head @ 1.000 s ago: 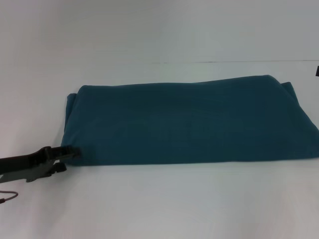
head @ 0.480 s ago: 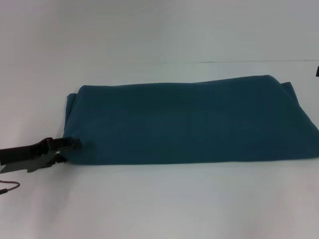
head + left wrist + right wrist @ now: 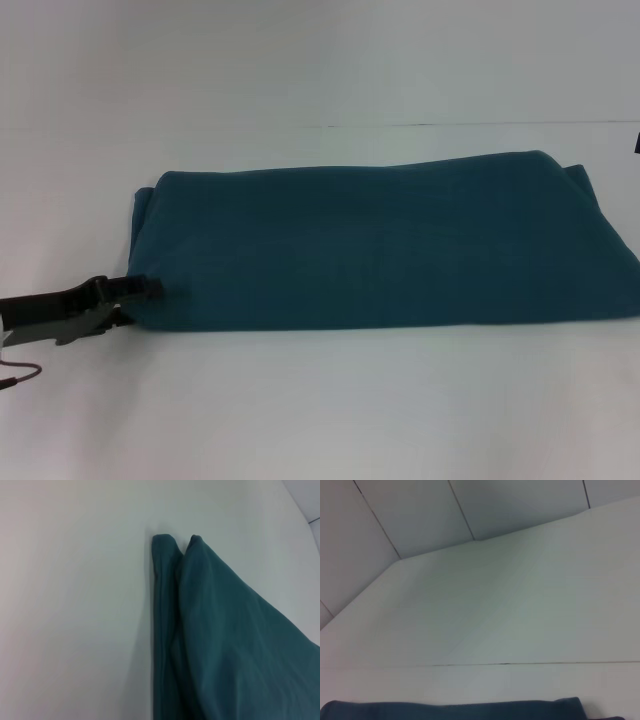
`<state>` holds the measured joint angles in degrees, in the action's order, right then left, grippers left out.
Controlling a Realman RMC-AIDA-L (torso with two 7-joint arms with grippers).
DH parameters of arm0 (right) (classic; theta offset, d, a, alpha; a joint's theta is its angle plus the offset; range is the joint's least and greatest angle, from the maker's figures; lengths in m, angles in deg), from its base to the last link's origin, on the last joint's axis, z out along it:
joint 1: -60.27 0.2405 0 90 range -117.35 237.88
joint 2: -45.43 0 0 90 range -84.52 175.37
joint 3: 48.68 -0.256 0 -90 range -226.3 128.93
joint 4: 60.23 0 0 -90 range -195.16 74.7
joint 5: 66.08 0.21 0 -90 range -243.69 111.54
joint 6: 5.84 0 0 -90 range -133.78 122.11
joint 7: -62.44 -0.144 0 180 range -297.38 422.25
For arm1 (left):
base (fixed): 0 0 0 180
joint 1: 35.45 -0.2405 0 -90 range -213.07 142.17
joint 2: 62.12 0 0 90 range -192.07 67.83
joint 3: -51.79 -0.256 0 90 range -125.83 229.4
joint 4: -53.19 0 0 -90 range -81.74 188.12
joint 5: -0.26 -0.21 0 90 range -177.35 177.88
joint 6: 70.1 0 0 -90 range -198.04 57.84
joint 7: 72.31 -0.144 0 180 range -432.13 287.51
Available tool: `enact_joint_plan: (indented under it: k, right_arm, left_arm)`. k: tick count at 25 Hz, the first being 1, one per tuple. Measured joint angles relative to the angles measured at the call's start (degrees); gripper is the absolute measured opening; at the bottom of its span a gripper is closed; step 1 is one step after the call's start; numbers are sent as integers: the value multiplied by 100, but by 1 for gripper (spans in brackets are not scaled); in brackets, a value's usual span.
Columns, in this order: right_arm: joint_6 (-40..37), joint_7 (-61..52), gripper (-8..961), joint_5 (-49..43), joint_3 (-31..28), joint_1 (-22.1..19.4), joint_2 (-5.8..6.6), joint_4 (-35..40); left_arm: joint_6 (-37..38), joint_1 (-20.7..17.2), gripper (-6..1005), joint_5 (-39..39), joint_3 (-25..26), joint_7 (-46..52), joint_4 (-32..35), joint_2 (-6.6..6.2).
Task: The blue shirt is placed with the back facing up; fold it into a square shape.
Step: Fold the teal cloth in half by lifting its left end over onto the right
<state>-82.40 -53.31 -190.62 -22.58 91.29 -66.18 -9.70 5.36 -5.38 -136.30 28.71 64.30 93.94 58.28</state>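
Lab-like: bare white table point(image 3: 320, 410), panelled wall point(image 3: 420, 515)

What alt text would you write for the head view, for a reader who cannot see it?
A dark teal-blue shirt, folded into a wide band, lies across a white table. The left gripper reaches in from the left edge and meets the shirt's near left corner. The right gripper is not in view.

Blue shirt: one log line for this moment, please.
blue shirt: folded into long band on table | left gripper: at its near-left corner | right gripper: out of view | square: not yet
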Motion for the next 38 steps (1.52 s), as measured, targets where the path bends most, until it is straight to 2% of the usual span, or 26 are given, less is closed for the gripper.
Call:
enact_joint_plan:
  k: [4,6,17,23,27,30,38]
  right_arm:
    - [8,0,734,0,0,4,0,0]
    - [6,0,733,0,0,9,0,0]
    - [-10,0,732,0,18,9,-9,0]
    - [-16,0,732,0,36,-12,-40,-2]
    - [-16,1,732,0,28,-3,-83,-48]
    - [5,15,731,1,18,35,-163,-57]
    - [73,47,731,18,4,221,-432,-61]
  left_arm:
    - [-26,20,723,16,-84,-32,4,0]
    - [-44,30,558,41,-87,-87,5,0]
    - [-133,30,324,12,-94,-126,0,0]
    - [-179,-9,90,6,-91,-163,25,0]
    - [-181,-90,39,7,1,-235,78,-3]
    - [-159,-210,26,30,100,-280,194,-16]
    - [122,-552,26,8,783,-537,561,-179]
